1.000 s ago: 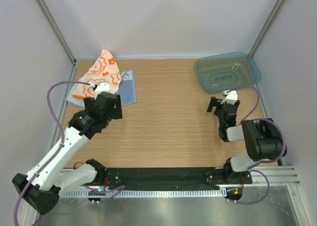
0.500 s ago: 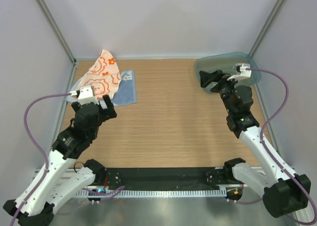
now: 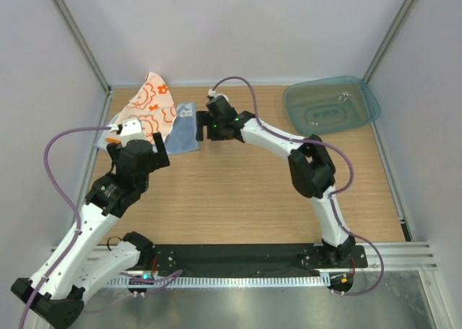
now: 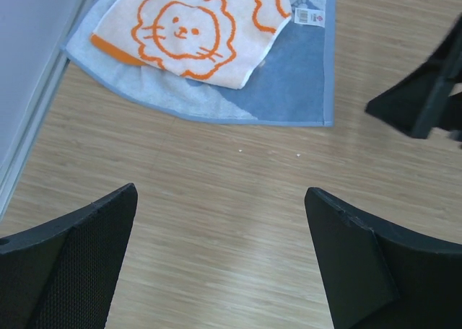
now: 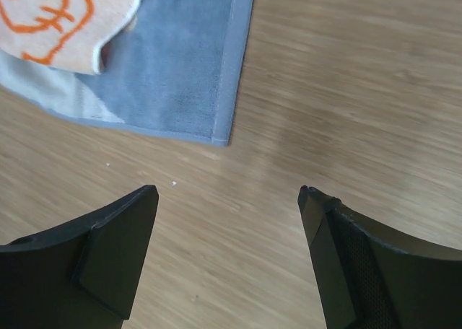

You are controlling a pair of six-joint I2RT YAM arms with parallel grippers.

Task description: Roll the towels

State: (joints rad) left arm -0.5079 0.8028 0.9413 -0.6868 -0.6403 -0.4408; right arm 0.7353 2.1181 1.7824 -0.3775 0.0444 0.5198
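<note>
Wooden table (image 3: 245,192), 2 towels (image 4: 216,55), seemingly unrolled

This is a robot test cell in a lab. A bare wood-grain counter (image 3: 245,192) is boxed in by blank pale walls (image 3: 238,26) and metal corner posts (image 3: 78,37). An aluminium rail (image 3: 404,260) runs along the frame's bottom edge, where two arms (image 3: 88,217) are bolted, trailing purple cables (image 3: 48,159).
</note>
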